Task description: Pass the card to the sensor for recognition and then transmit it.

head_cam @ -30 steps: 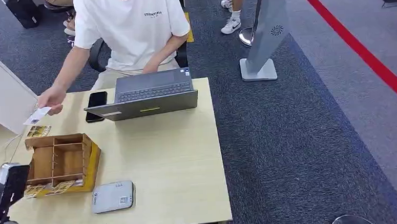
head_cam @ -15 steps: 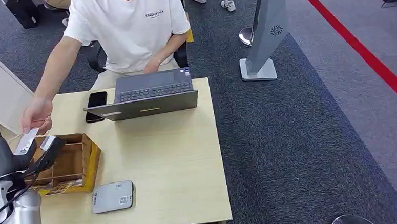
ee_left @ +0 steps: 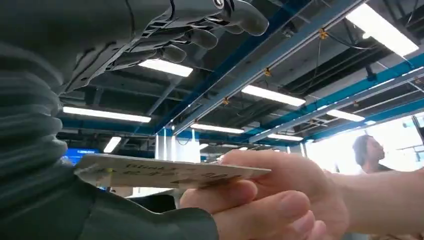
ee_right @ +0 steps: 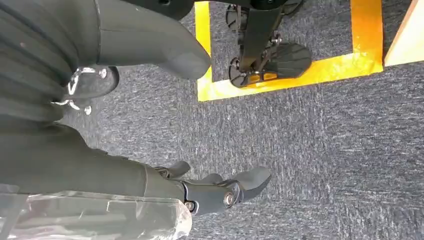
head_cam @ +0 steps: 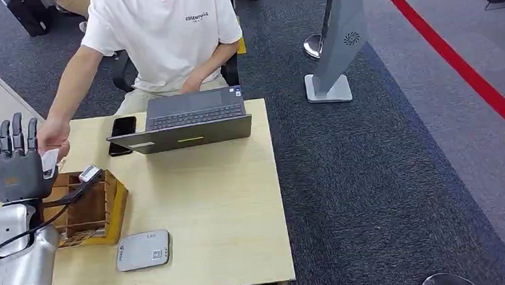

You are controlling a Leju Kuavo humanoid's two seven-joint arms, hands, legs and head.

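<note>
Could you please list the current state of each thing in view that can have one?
Left hand: raised, fingers spread, not gripping.
Right hand: hanging over carpet, holding nothing.
White card: pinched in the person's hand, offered at the left hand.
Grey laptop: open.
Black phone: screen dark.
Wooden compartment box: open-topped, on the table.

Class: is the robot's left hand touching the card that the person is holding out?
Cannot tell. In the left wrist view the card, pinched by the person's hand, reaches the left hand, but no plain contact or gap shows; its fingers stay spread above.
</note>
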